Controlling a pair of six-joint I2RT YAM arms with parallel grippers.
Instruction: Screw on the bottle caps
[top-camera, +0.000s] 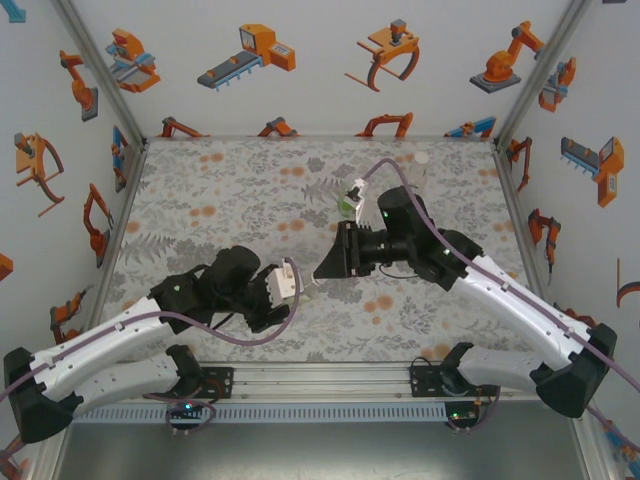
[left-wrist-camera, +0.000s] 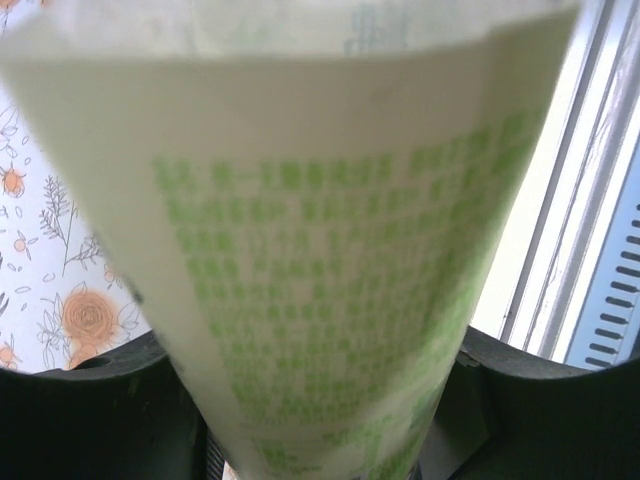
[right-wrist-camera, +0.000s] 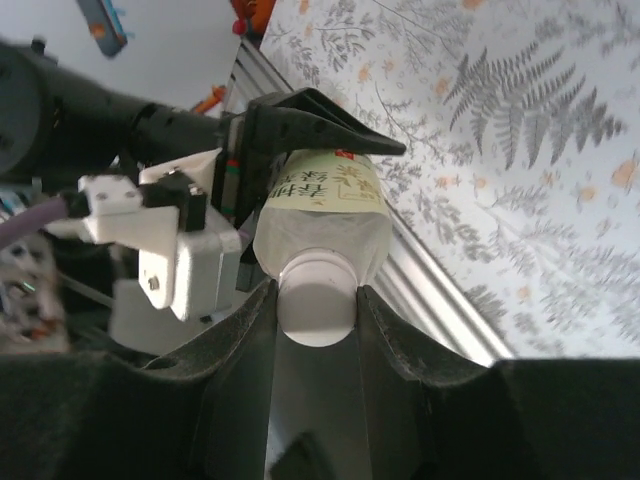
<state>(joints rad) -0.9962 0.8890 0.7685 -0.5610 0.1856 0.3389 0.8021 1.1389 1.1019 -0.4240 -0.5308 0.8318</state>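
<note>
Observed the left gripper (right-wrist-camera: 322, 125) pinching the labelled bottle (right-wrist-camera: 325, 205) around its body. Bottle held tilted, neck end higher, above the floral mat (top-camera: 220, 200), near the mat's six o'clock in the top view, neck pointing towards three o'clock. Confirmed the same bottle, pale label with green print, close against the left wrist lens between dark fingers (left-wrist-camera: 90, 420). Observed the right gripper (right-wrist-camera: 316, 298) pinching the white cap (right-wrist-camera: 318, 312) by its sides, seated on the bottle's neck. Cannot tell depth of thread engagement. Noted a green bottle (top-camera: 350, 203) standing on the mat at twelve o'clock from the right gripper; cannot tell whether capped.

Judged step in hand: turning the cap down onto the neck.

Recommendations:
- Hold the wrist axis in line with the neck to avoid cross-threading.
- Apply a light push towards the bottle while rotating.
- Clamp the body firmly enough to stop spinning, yet not so hard as to crush thin plastic.
- Regrasp between turns without pulling the cap off.
- Stop at firm resistance.
</note>
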